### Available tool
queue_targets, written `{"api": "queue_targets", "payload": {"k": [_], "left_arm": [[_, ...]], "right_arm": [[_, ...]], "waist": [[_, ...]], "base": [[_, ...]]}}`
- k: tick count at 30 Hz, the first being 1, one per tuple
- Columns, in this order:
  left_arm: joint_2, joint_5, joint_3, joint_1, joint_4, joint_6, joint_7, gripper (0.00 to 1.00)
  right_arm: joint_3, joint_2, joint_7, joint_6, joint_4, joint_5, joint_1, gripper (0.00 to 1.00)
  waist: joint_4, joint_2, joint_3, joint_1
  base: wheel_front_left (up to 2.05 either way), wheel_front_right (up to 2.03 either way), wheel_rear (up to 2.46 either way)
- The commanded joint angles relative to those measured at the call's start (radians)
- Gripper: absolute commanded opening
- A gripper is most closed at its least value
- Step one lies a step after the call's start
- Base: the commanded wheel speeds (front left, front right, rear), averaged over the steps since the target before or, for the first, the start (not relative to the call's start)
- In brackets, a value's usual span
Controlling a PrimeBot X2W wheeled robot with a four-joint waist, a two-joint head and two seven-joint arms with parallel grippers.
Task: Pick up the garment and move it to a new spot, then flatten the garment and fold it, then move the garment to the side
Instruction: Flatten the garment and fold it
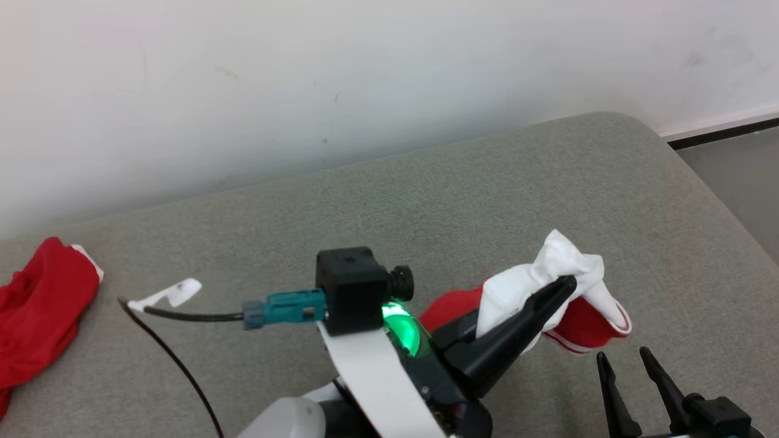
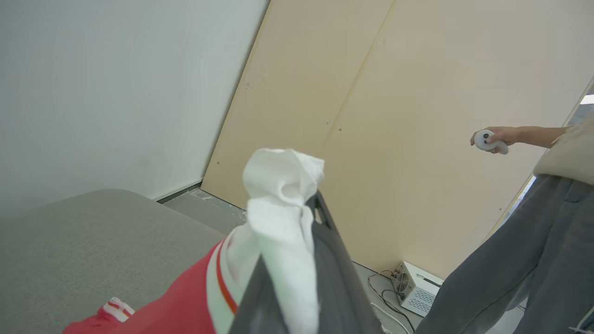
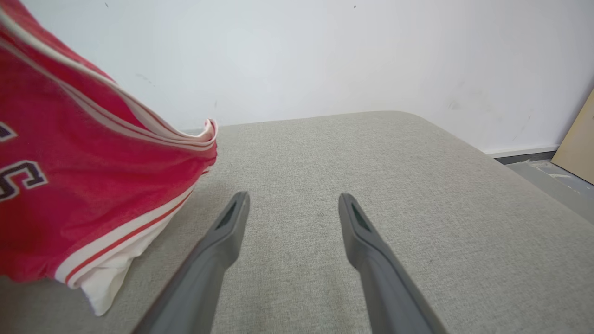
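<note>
Left gripper (image 1: 568, 282): clamped on the red-and-white jersey (image 1: 578, 260), held up over the grey cushion (image 1: 487, 194).
Right gripper (image 1: 624, 357): jaws apart, empty, just beside.

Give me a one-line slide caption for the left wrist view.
Left tool shut on a red-and-white garment above the grey cushion, a person's hand holding a controller behind.

Garment (image 1: 548, 274) over the cushion (image 1: 426, 201) at right, another cloth (image 1: 36, 322) left.
</note>
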Motion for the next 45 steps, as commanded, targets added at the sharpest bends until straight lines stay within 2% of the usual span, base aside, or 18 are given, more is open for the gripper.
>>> {"api": "queue_targets", "payload": {"k": [1, 6, 11, 13, 16, 25, 29, 37, 38, 40, 42, 43, 44, 45], "left_arm": [[0.004, -0.031, 0.013, 0.015, -0.025, 0.001, 0.006, 0.00], [0.021, -0.030, 0.070, -0.012, -0.029, 0.014, -0.007, 0.00], [0.065, 0.036, 0.148, -0.087, 0.072, 0.031, -0.033, 0.00], [0.064, 0.050, 0.180, -0.114, 0.146, 0.037, -0.054, 0.00], [0.096, 0.106, 0.221, -0.182, 0.286, 0.036, -0.096, 0.00], [0.153, 0.265, 0.234, -0.402, 0.755, -0.021, -0.254, 0.00], [0.165, 0.333, 0.237, -0.482, 0.921, -0.010, -0.384, 0.00], [0.167, 0.425, 0.240, -0.589, 1.130, 0.024, -0.547, 0.00], [0.166, 0.434, 0.246, -0.600, 1.148, 0.034, -0.554, 0.09], [0.162, 0.454, 0.255, -0.616, 1.170, 0.045, -0.562, 0.19], [0.158, 0.471, 0.280, -0.623, 1.154, 0.058, -0.562, 0.38], [0.154, 0.481, 0.286, -0.611, 1.153, 0.059, -0.561, 0.58], [0.152, 0.492, 0.292, -0.602, 1.150, 0.060, -0.561, 0.94], [0.146, 0.495, 0.302, -0.592, 1.152, 0.060, -0.561, 1.00]], "right_arm": [[0.003, -0.007, 0.001, -0.002, 0.002, -0.004, 0.012, 1.00], [0.020, -0.009, 0.001, -0.002, 0.004, -0.002, 0.002, 1.00], [0.029, -0.016, 0.001, -0.002, 0.002, 0.002, -0.016, 1.00], [0.033, -0.016, 0.001, -0.002, 0.000, 0.003, -0.023, 1.00], [0.039, -0.013, 0.001, -0.002, -0.002, 0.005, -0.030, 1.00], [0.050, 0.007, 0.001, -0.002, -0.015, 0.009, -0.066, 1.00], [0.051, 0.017, 0.001, -0.002, -0.019, 0.009, -0.072, 1.00], [0.053, 0.030, 0.001, -0.002, -0.028, 0.004, -0.084, 1.00], [0.054, 0.032, 0.001, -0.002, -0.027, 0.005, -0.085, 1.00], [0.054, 0.035, 0.001, -0.002, -0.027, 0.007, -0.088, 1.00], [0.054, 0.037, 0.001, -0.002, -0.028, 0.008, -0.090, 1.00], [0.054, 0.037, 0.001, -0.002, -0.027, 0.009, -0.090, 1.00], [0.054, 0.038, 0.001, -0.002, -0.026, 0.010, -0.091, 1.00], [0.054, 0.039, 0.001, -0.002, -0.024, 0.011, -0.091, 1.00]], "waist": [[-0.002, 0.0000, 0.002, 0.0001], [-0.019, 0.0000, 0.008, 0.0001], [-0.044, 0.0000, 0.027, 0.0001], [-0.056, 0.0000, 0.039, 0.0001], [-0.074, 0.0000, 0.070, 0.0001], [-0.125, 0.0000, 0.189, 0.0001], [-0.143, 0.0000, 0.228, 0.0001], [-0.159, 0.0000, 0.267, 0.0001], [-0.160, 0.0000, 0.270, 0.0001], [-0.161, 0.0000, 0.277, 0.0001], [-0.160, 0.0000, 0.284, 0.0001], [-0.158, 0.0000, 0.286, 0.0001], [-0.157, 0.0000, 0.287, 0.0001], [-0.155, 0.0000, 0.287, 0.0001]], "base": [[0.00, 0.00, 0.00], [0.00, 0.00, 0.00], [0.00, 0.00, 0.00], [0.00, 0.00, 0.00], [0.00, 0.00, 0.00], [0.00, 0.00, 0.00], [0.00, 0.00, 0.00], [0.00, 0.00, 0.00], [0.00, 0.00, 0.00], [0.00, 0.00, 0.00], [0.00, 0.00, 0.00], [0.00, 0.00, 0.00], [0.00, 0.00, 0.00], [0.00, 0.00, 0.00]]}}
